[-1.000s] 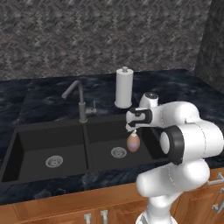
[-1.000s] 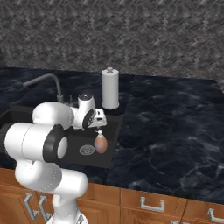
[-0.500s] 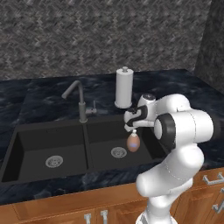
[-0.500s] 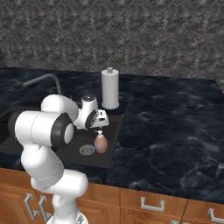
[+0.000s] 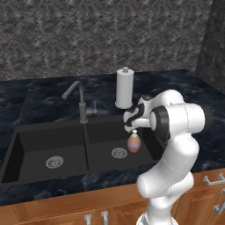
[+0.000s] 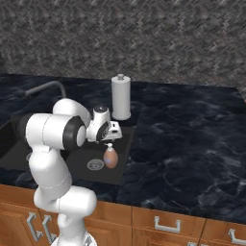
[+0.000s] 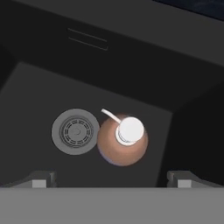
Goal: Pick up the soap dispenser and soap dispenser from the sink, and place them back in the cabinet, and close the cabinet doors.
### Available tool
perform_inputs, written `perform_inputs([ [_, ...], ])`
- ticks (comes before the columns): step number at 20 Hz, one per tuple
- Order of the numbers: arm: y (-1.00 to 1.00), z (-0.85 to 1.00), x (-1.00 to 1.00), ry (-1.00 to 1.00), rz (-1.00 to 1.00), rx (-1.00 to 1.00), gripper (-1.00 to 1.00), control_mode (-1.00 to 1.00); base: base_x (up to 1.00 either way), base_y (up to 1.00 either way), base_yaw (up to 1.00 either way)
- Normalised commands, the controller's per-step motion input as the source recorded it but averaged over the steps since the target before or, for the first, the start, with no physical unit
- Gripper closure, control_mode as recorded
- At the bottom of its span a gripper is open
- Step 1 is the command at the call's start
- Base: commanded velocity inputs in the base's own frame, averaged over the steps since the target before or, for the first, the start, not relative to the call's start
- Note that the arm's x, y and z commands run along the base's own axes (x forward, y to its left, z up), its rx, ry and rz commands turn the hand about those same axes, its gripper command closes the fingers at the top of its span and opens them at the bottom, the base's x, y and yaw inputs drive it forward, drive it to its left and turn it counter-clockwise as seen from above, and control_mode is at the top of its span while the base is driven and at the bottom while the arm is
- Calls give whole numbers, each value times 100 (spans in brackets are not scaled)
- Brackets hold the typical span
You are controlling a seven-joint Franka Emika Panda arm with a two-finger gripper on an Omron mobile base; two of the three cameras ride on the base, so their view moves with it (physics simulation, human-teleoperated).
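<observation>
Where drain (image 7: pixel 75 131) sits, one dispenser (image 7: pixel 122 141) stands.

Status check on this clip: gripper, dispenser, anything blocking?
Gripper open, above the peach soap dispenser. Dispenser upright in the sink basin, beside the drain, not gripped. Nothing between fingers and bottle.

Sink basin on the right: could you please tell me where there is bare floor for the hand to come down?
The basin floor lies bare beyond the drain and toward the back wall. The crowded spot is where the peach soap dispenser stands right beside the drain. The open hand hangs above it.
</observation>
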Motion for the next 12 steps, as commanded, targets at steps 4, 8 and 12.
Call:
perform_inputs([
  [4,-2,-19,19,0,0,0,-100,-100,0,0,0],
  [8,-1,-22,19,0,0,0,-100,-100,0,0,0],
  [12,-3,-24,21,0,0,0,-100,-100,0,0,0],
])
